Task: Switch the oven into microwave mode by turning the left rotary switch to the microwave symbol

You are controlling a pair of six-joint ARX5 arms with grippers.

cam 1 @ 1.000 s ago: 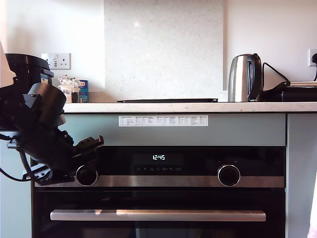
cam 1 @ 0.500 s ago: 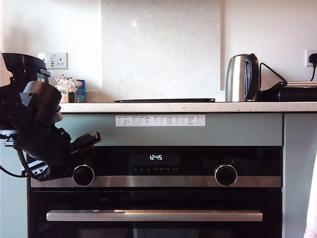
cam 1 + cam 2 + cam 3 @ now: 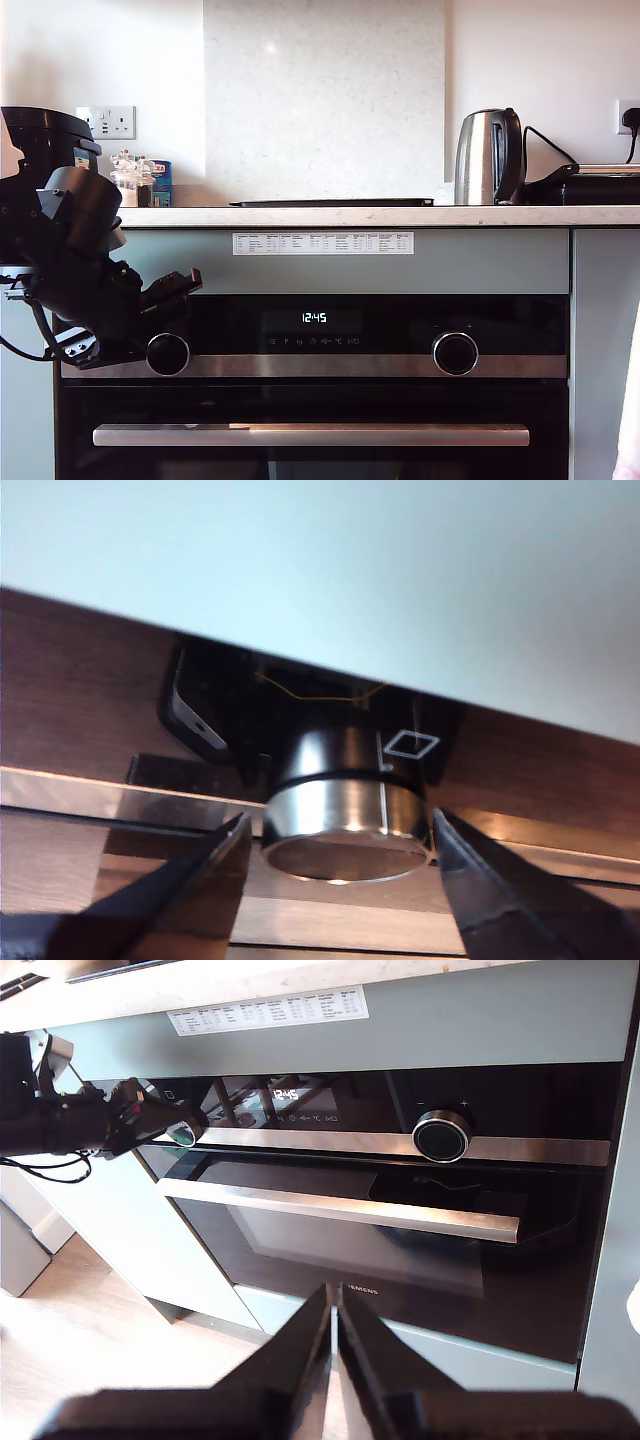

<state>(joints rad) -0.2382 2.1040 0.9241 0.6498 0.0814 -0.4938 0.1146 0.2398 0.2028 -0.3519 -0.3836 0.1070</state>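
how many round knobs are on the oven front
2: the left rotary switch at the exterior view's left, between my first gripper's open fingers; the second knob at that view's right.

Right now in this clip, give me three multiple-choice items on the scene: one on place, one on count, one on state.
1. Where does the kettle stand? A on the counter B on the floor C inside the oven
2. How many round knobs are on the oven? A one B two C four
3. How are my first gripper's fingers set at the left knob? A spread either side B shut beside it C far off

A: it sits on the counter.
B: one knob each side of the display.
A: gaps show on both sides.
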